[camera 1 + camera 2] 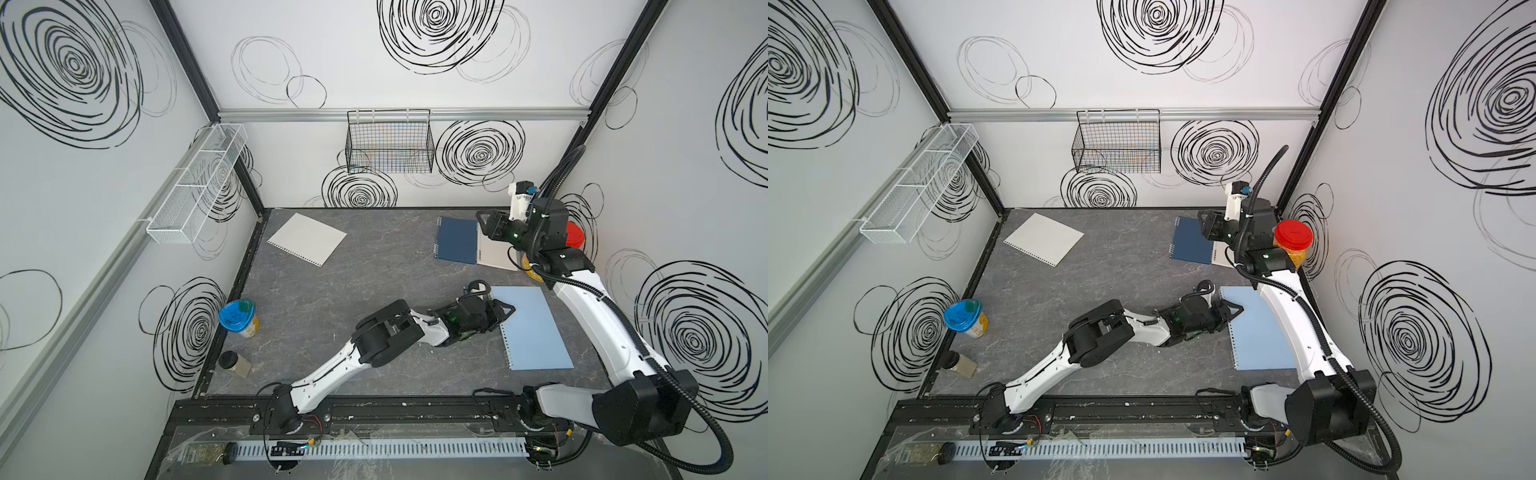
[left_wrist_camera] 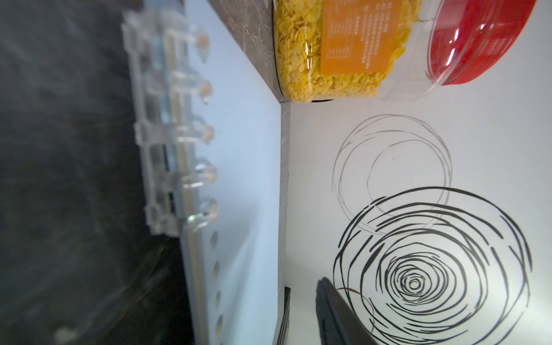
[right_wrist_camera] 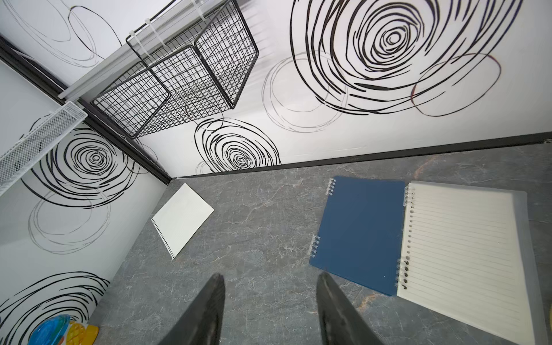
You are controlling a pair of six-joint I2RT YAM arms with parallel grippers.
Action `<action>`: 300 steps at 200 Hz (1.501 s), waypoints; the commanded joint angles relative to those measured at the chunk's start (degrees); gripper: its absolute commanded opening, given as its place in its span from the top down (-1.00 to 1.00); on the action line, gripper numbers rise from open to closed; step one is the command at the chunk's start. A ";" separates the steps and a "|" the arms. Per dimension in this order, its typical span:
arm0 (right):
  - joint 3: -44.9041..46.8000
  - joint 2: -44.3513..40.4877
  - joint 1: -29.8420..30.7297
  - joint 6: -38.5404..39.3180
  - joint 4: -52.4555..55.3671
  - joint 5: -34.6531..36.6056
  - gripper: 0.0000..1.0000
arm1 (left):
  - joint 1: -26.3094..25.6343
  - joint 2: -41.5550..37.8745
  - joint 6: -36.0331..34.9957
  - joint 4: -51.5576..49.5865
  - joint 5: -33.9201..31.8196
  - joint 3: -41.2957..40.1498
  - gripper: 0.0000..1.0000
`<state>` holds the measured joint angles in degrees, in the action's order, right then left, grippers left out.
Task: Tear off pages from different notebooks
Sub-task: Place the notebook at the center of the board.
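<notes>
We see the left hand [image 1: 508,310] at the flat light blue spiral-bound notebook [image 1: 538,336], lower right, grip unclear to us; the right hand [image 3: 270,277] is half open.

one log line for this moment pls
left pincer: at spiral edge of light blue notebook, grip unclear | right pincer: open, empty, raised near navy notebook | loose page: flat, far left, untouched

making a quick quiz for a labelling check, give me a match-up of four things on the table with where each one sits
Things:
1. light blue notebook
2. dark navy notebook
3. loose page
4. blue-lidded tub

Places:
a. near the far left corner, lying alone
b. by the left edge, toward the front
c. far right, beside the clear-cover notebook
d. right side, toward the front, closed

Pairs: 1-d, 2-c, 3-a, 4-b
</notes>
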<state>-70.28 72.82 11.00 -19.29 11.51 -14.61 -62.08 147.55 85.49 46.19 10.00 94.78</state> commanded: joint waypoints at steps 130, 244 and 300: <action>0.24 0.68 -0.02 -0.27 -1.47 1.12 -0.08 | 2.12 -18.27 -24.87 -31.70 -6.53 -1.94 -0.81; 0.41 1.43 -0.02 -0.35 -1.98 -0.07 -0.09 | 1.35 -18.54 -36.16 -51.23 -9.55 2.53 -0.85; -0.10 1.28 -0.02 -0.14 -1.93 0.33 -0.09 | 1.14 -14.25 -36.36 -52.01 -3.46 5.86 -0.83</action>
<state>-70.28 74.02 11.00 -19.29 11.27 -14.31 -60.86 130.93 50.24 -5.58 3.27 97.95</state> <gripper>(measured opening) 0.543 0.916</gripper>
